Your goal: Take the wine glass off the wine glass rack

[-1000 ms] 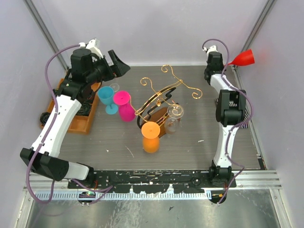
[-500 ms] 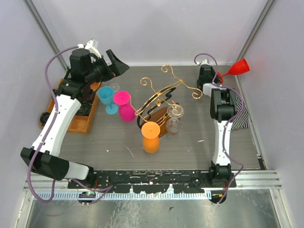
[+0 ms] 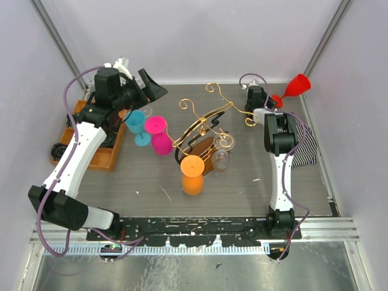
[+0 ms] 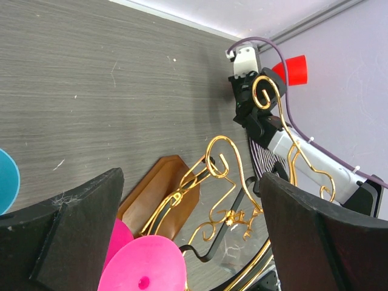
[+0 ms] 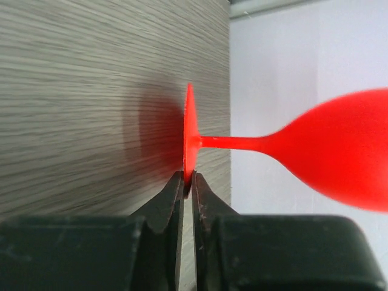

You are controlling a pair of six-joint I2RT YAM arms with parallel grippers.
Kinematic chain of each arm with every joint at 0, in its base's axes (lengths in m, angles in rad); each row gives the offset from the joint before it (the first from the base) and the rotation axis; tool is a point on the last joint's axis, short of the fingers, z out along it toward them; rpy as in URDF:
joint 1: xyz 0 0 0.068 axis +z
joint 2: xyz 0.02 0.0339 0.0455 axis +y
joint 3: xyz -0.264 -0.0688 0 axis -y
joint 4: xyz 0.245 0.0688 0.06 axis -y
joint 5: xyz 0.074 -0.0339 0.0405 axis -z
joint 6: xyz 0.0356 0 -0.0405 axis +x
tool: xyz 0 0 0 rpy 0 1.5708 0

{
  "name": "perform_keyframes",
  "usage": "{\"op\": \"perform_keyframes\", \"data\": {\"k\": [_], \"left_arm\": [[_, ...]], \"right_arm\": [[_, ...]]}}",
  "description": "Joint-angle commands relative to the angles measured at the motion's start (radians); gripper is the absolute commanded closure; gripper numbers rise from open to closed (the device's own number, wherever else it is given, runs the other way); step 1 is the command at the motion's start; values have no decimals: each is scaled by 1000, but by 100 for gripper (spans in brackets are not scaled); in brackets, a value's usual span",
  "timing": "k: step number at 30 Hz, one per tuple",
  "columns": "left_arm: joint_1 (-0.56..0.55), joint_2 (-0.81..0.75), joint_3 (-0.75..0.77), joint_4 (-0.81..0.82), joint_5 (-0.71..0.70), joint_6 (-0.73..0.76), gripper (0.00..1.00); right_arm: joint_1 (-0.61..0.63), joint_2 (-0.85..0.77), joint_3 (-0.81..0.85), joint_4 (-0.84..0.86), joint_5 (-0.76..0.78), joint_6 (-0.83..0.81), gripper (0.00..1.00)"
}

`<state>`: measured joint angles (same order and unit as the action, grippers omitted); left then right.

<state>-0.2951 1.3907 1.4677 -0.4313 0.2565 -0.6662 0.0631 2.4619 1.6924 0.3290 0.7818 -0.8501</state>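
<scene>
Nearest the arm bases, an orange glass [image 3: 193,174] sits just in front of the wine glass rack [image 3: 203,125]. Whether it hangs from a hook or stands on the table [image 3: 151,182] I cannot tell. Right beside it is a clear glass [image 3: 222,150], close against the rack's brown base, and I can't say for certain how that one is supported either. The rack itself stands mid-table, its gold curls fanning out above a black arch.

Over on the left of the rack, a pink glass [image 3: 159,136] and a blue glass [image 3: 138,124] are side by side, nearly touching. Beyond them, at the left edge, lies a wooden tray [image 3: 100,154] under the left arm. On the right edge a striped cloth [image 3: 308,145] lies partly under the right arm.

Now to the far end. The left gripper [image 3: 153,86] hovers high over the back left of the table, its fingers [image 4: 73,236] spread wide with nothing between them, and the rack's curls show in the gap.

And here's the one that matters: the red wine glass [image 3: 296,85] is off the rack, up in the air at the far right corner and well apart from the gold hooks. The right gripper [image 5: 188,179] has its fingers pinched narrow on the thin edge of the glass's foot, with the stem running upwards and the bowl on top.
</scene>
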Motion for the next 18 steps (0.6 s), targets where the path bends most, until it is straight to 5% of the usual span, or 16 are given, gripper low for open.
{"op": "perform_keyframes", "data": {"k": [1,3,8,12,18], "left_arm": [[5,-32,9,5,18,14,0],[7,-32,12,-2,16,20,0],[13,-38,13,-7,16,22,0],[16,-37,15,-8,16,21,0],[20,-32,17,-11,19,17,0]], "right_arm": [[43,41,29,-157,-98,59,81],[51,48,37,-167,-92,65,68],[63,63,50,-193,-83,79,62],[71,62,47,-209,-80,93,39],[86,41,34,-286,-123,148,35]]}}
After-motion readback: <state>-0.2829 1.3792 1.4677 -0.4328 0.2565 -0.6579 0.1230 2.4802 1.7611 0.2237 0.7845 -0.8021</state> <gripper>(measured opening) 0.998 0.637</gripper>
